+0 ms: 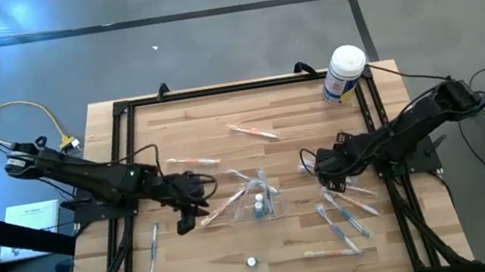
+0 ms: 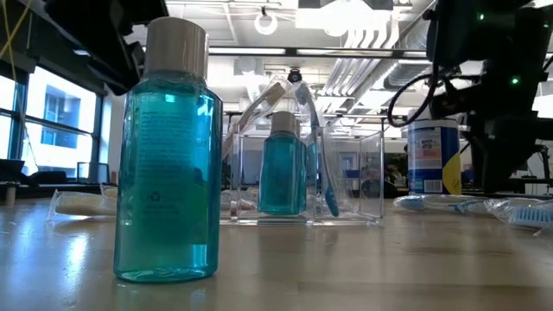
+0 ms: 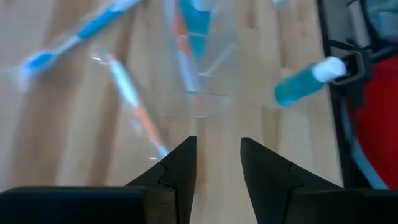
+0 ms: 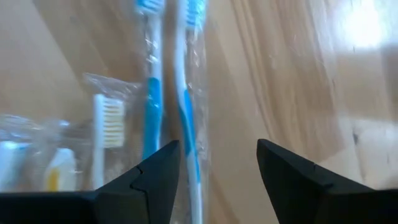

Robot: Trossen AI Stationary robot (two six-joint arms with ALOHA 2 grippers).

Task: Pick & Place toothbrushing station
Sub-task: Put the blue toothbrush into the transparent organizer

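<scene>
Here's the clear toothbrushing station (image 1: 260, 201) standing upright near the middle of the wooden surface (image 1: 194, 139), a teal bottle and wrapped brushes poking out of it. The left pincer (image 1: 188, 220) hangs just beside it on its left, fingers (image 3: 180, 171) parted by a narrow gap with nothing between them, pointing straight at the holder. Over on the right, the right pincer (image 1: 327, 182) hovers above a scatter of blue toothbrushes (image 1: 345, 214), half open and empty. A second teal bottle (image 1: 253, 262) stands alone near the front edge, and a white tub (image 1: 344, 74) sits at the far right corner.
</scene>
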